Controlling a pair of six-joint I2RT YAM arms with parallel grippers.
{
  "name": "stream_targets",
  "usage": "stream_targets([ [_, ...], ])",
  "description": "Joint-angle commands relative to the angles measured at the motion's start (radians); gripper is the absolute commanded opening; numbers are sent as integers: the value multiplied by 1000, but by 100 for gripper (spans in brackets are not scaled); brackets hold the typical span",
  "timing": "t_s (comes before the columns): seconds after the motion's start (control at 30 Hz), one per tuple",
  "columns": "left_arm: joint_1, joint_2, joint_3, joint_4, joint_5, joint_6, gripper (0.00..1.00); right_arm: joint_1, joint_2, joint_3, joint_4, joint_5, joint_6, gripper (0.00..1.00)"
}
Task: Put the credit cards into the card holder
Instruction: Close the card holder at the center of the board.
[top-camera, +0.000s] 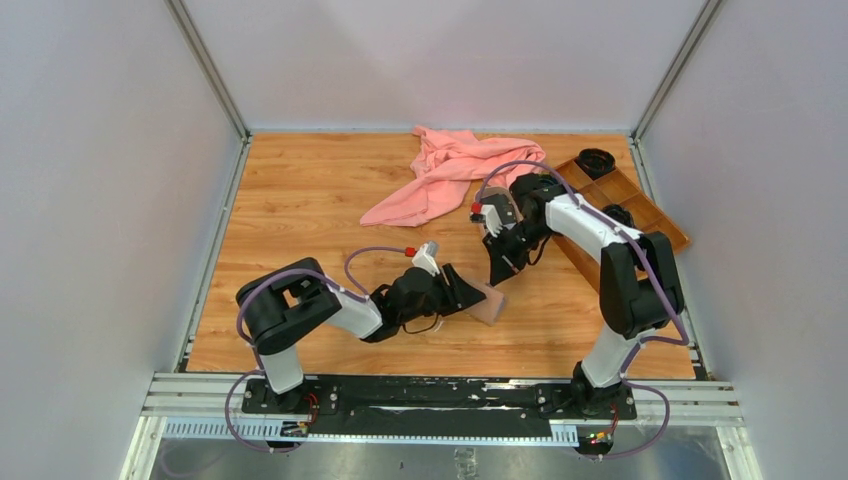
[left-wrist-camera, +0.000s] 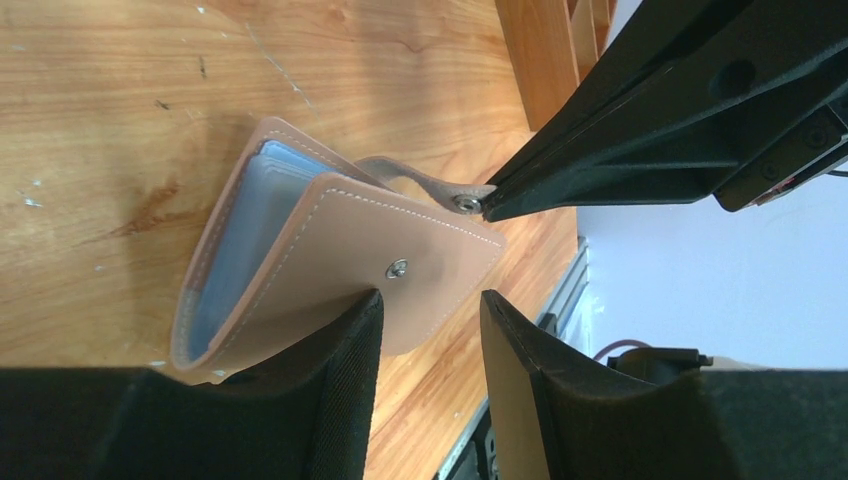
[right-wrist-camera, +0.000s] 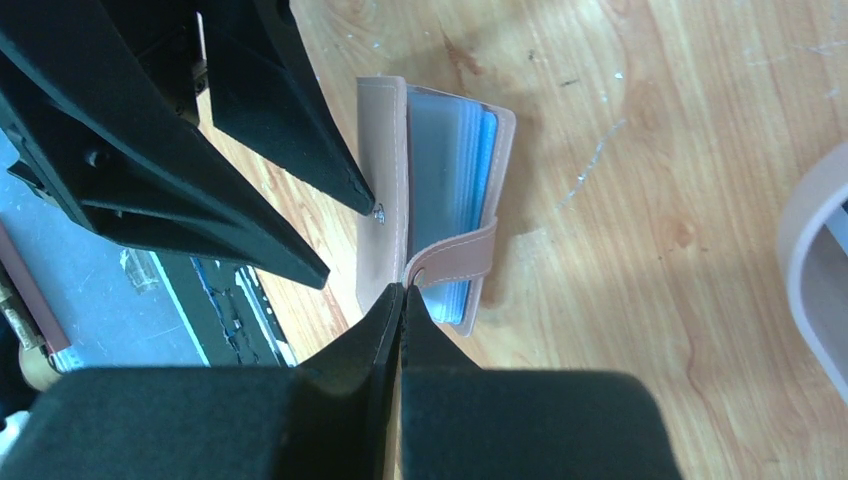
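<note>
The wood-grain counter (top-camera: 300, 230) carries it all. A crumpled pink cloth (top-camera: 450, 175) lies toward the back, and a brown compartment tray (top-camera: 640, 205) sits angled along the right edge. The pinkish-tan card holder (top-camera: 488, 303) rests near the front middle, slightly open, its grey-blue sleeves showing.

Pinkish-tan card holder (left-wrist-camera: 330, 250), grey-blue sleeves (left-wrist-camera: 240, 220)

The left hand (top-camera: 468, 290) and right hand (top-camera: 498, 272) meet at the tan card holder (top-camera: 490, 305) on the tabletop (top-camera: 300, 220), a pink cloth (top-camera: 450, 175) beyond.
</note>
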Motion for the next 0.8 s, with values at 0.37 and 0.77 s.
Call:
stream_targets([
  [0.37, 45, 81, 52, -145, -36, 26, 37, -30, -4, -7, 38, 30, -12, 0],
  [0.77, 46, 114, 67, -146, -9, 45, 10, 59, 47, -8, 50, 78, -8, 0],
])
